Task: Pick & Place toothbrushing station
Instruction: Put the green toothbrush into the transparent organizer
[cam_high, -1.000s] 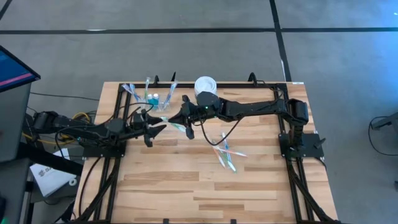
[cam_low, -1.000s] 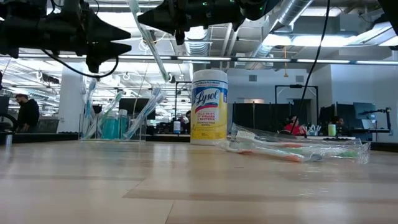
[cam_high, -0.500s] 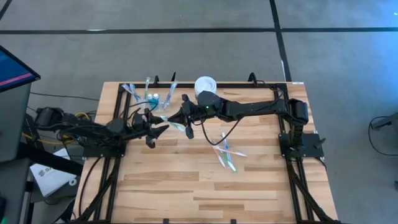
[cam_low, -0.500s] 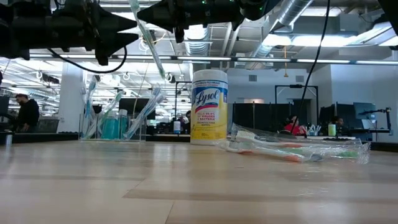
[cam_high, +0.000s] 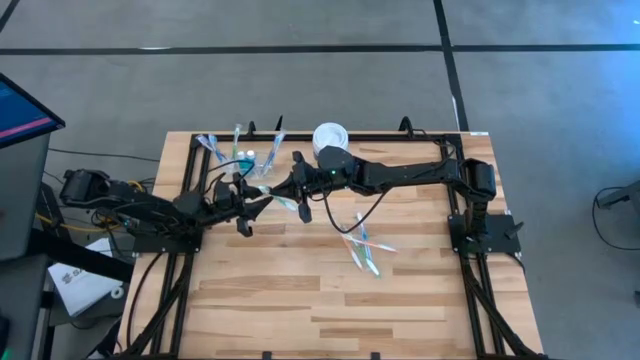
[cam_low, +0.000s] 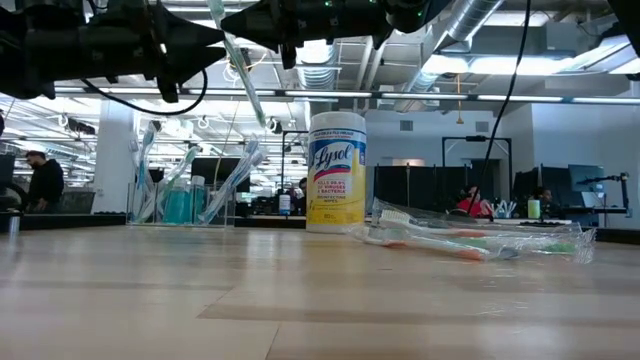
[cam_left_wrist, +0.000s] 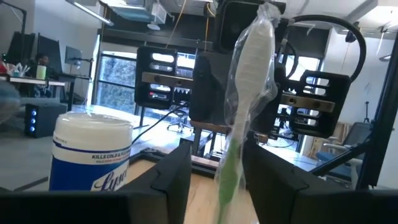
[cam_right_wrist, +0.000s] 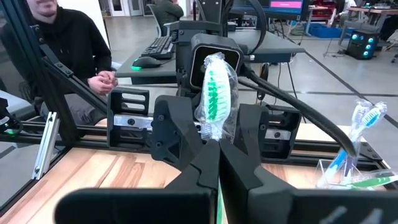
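High view: my right gripper (cam_high: 281, 192), pressed shut on a wrapped toothbrush (cam_high: 283, 202), hangs over the surface (cam_high: 300, 300) in front of the tub (cam_high: 329, 135). My left gripper (cam_high: 262, 204) faces it, its open fingers on either side of the toothbrush. The cup (cam_high: 262, 165), with toothbrushes leaning in it, stands at the far edge beside two small bottles of blue-green liquid. More wrapped brushes (cam_high: 362, 246) lie loose to the right of centre.

Low view: both grippers hang above; the held toothbrush (cam_low: 236, 62) slants down between them. The cup (cam_low: 228, 195) stands left of the tub (cam_low: 336, 172), and the loose brushes (cam_low: 470, 240) lie right of it.

Left wrist view: my left fingers (cam_left_wrist: 171, 176) stand apart, one on each side of the toothbrush (cam_left_wrist: 244, 99) without clamping it. The tub (cam_left_wrist: 90, 155) is at one side.

Right wrist view: my right fingers (cam_right_wrist: 199, 167) meet on the toothbrush (cam_right_wrist: 216, 99), whose green bristles show in the wrapper. The left gripper (cam_right_wrist: 208, 134) flanks it. A person (cam_right_wrist: 68, 50) sits beyond the surface; the cup (cam_right_wrist: 348, 174) is at the side.
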